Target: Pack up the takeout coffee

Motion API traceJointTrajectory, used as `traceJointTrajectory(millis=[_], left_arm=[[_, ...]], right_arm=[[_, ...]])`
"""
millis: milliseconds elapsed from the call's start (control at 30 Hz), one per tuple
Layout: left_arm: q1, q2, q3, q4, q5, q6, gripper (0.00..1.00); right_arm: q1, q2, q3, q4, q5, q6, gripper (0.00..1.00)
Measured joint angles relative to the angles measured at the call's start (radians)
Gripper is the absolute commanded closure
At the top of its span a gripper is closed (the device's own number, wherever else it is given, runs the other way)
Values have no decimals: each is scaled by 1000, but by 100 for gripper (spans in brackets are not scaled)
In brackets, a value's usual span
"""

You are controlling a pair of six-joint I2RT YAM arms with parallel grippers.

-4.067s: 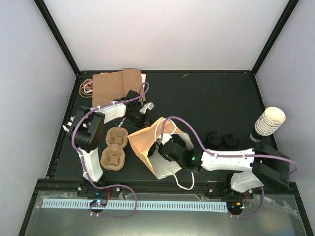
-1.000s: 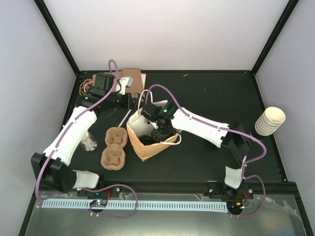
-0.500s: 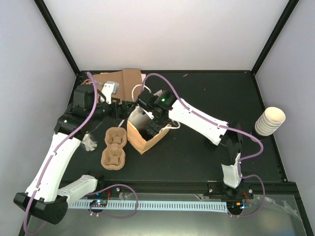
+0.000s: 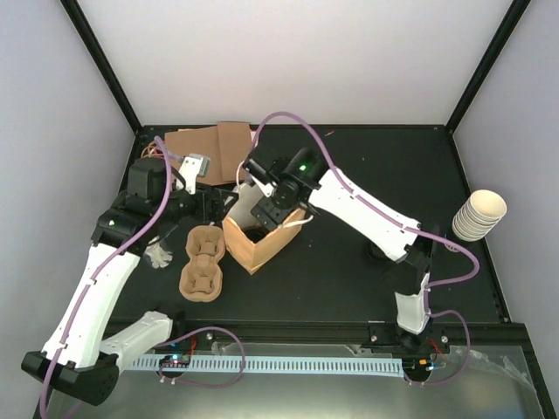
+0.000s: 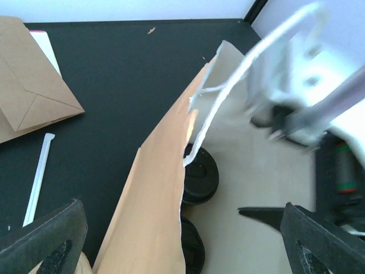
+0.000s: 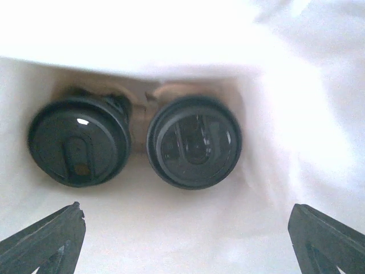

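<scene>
This is looking like a robotics lab test cell: plain white walls (image 4: 297, 61) and black frame posts (image 4: 100, 65) are enclosing a dark counter (image 4: 393, 166) carrying two robot arms (image 4: 87, 297).

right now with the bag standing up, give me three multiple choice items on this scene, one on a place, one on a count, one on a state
1. Where are the lidded coffee cups?
A. in the pulp tray
B. inside the paper bag
C. nowhere in view

2. How many black lids does the right wrist view show?
A. one
B. two
C. four

3. What is the right gripper doing?
A. open, holding nothing
B. shut on a cup
C. shut on the bag's edge

Answers:
1 B: the right wrist view looks down on them between the bag's walls, and the pulp tray is empty.
2 B: two round lids sit side by side.
3 A: its fingers stand wide apart above the cups with nothing between them.
</scene>
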Motion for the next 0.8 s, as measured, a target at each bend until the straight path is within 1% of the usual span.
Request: traceJointTrajectory(millis=[100, 233, 367, 467, 533, 600, 700, 800], left_arm=[[0, 20, 3, -16, 10, 23, 12], [0, 69, 23, -39, 13, 61, 23], [0, 118, 38, -53, -6, 82, 27], [0, 137, 41, -60, -40, 90, 28], [0, 154, 56, -67, -69, 95, 31], [0, 171, 71, -67, -86, 97, 38], [0, 199, 92, -71, -90, 110, 49], [0, 235, 103, -75, -89, 122, 52]], right_arm=[[0, -20, 74, 1, 0, 1, 1], [0, -53, 119, -1, 0, 2, 2], [0, -66, 138, 7, 10, 10, 2], [0, -96, 134, 35, 22, 18, 2], [0, -138, 115, 71, 43, 25, 2], [0, -193, 82, 114, 77, 38, 1], [0, -324, -22, 214, 160, 63, 0], [0, -465, -149, 323, 235, 77, 1]])
